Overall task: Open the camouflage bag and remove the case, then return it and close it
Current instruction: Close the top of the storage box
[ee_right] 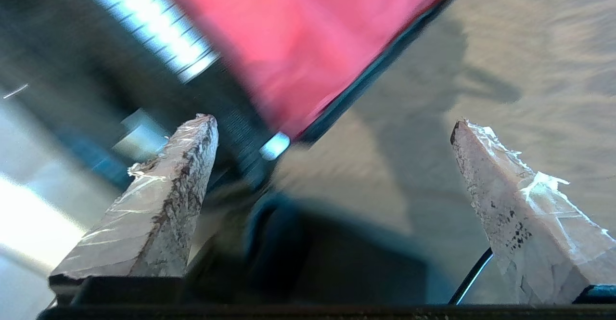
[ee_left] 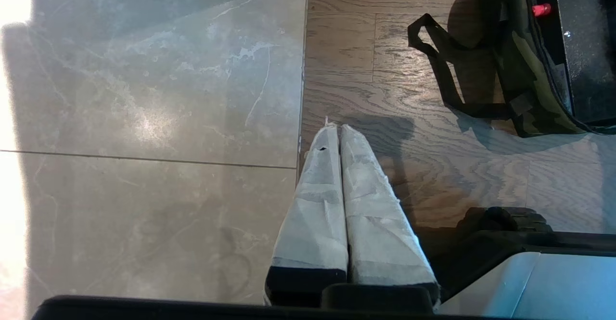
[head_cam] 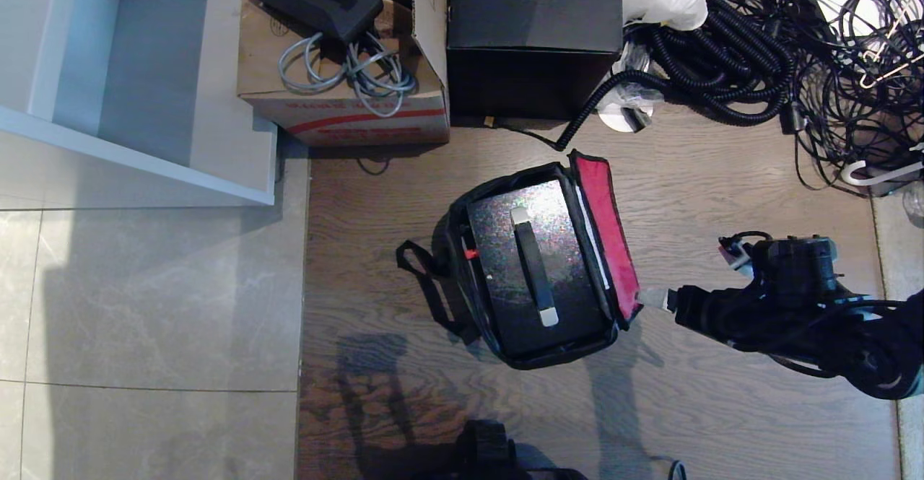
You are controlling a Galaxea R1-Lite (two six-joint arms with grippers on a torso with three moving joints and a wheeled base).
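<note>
Right arm comes in low from the right side of the head view, forearm roughly level over the wood floor [head_cam: 722, 177], wrist aimed toward the bag. The right gripper [head_cam: 653, 298] has its fingers spread wide apart with nothing between them; in the right wrist view the two taped fingertips [ee_right: 192, 147] sit far from each other, and only floor and the corner of the flap show between them.

The camouflage bag [head_cam: 462, 263] sits just off the fingertips, toward the middle of the floor. Its lid is flipped open toward the gripper, so the red lid lining [head_cam: 610, 227] is the closest part, with its near corner right in front of the fingers. I can't tell whether it touches them. Inside the bag, just past that flap, lies the case [head_cam: 505, 263], speckled black top up, with its handle [head_cam: 534, 263] running lengthwise on silver ends. A black strap [head_cam: 426, 278] trails out on the bag's far side from the gripper.

The left gripper [ee_left: 339, 132] hangs over the seam between tile and wood, taped fingers pressed together, holding nothing, well apart from the bag.

Beyond the bag stand a cardboard box [head_cam: 346, 97], a black cube box [head_cam: 534, 32] and a tangle of cables [head_cam: 758, 54].
</note>
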